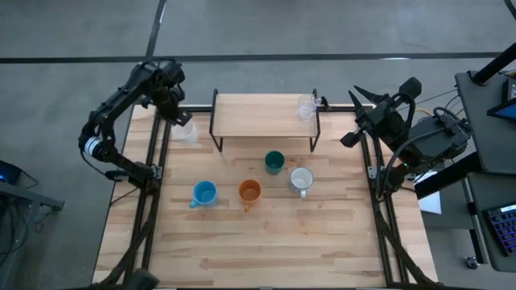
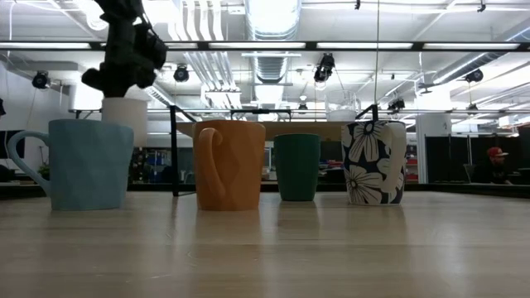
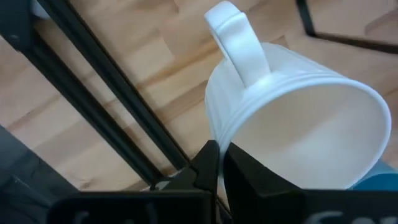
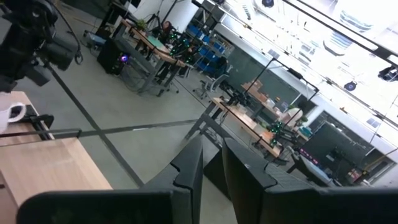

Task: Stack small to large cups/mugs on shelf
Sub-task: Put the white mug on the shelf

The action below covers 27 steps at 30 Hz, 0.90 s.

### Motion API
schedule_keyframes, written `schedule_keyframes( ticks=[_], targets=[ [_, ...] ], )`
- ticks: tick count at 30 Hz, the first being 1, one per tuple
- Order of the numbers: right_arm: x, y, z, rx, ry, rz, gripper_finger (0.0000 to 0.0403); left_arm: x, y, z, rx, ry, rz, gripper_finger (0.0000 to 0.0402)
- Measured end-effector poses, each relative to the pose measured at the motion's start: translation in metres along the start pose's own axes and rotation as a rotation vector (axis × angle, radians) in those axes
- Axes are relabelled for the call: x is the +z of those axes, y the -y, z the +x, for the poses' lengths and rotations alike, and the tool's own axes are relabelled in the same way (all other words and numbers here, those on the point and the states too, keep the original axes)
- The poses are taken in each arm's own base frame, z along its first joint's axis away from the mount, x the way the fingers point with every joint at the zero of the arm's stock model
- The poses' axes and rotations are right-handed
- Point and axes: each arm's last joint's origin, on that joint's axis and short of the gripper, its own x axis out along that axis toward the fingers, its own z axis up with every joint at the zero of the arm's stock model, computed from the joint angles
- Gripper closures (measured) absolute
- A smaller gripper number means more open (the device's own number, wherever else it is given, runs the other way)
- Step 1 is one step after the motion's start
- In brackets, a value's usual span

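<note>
Hanging at the far left edge of the surface (image 1: 266, 242), just off the shelf's left end, the left gripper (image 3: 219, 163) is clenched on the rim of a plain white mug (image 3: 292, 112), one finger inside the rim and one outside; the mug is glossy, faintly ribbed below the lip, with a thick loop handle, and it is tilted so its open mouth shows in the left wrist view. The shelf (image 1: 258, 117), a light-wood board on thin black legs, stands along the far edge, and a clear glass (image 1: 305, 107) sits at its right end. Near the middle of the surface stand a dark teal-green cup (image 1: 274, 162), a white mug with a dark flower print (image 2: 373, 162), an orange mug (image 1: 249, 192) and a light blue mug (image 1: 204, 193), all upright and apart. The right gripper (image 4: 212, 163) waits past the far right corner, its fingers nearly together and holding nothing.
</note>
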Motion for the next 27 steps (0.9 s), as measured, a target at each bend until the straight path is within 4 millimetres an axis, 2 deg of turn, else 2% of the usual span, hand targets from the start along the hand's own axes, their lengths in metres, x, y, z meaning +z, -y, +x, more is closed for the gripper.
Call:
schedule_keyframes(
  ticks=[7, 21, 27],
  targets=[
    [0.000, 0.000, 0.000, 0.000, 0.000, 0.024, 0.0346, 0.001, 0.002, -0.029, -0.034, 0.119, -0.015, 0.0402],
    [0.000, 0.000, 0.000, 0.000, 0.000, 0.040, 0.0346, 0.000, 0.006, -0.069, -0.075, 0.280, 0.002, 0.0402],
    [0.000, 0.000, 0.000, 0.000, 0.000, 0.048, 0.0346, -0.001, 0.010, -0.092, -0.166, 0.368, 0.027, 0.0401]
  ],
)
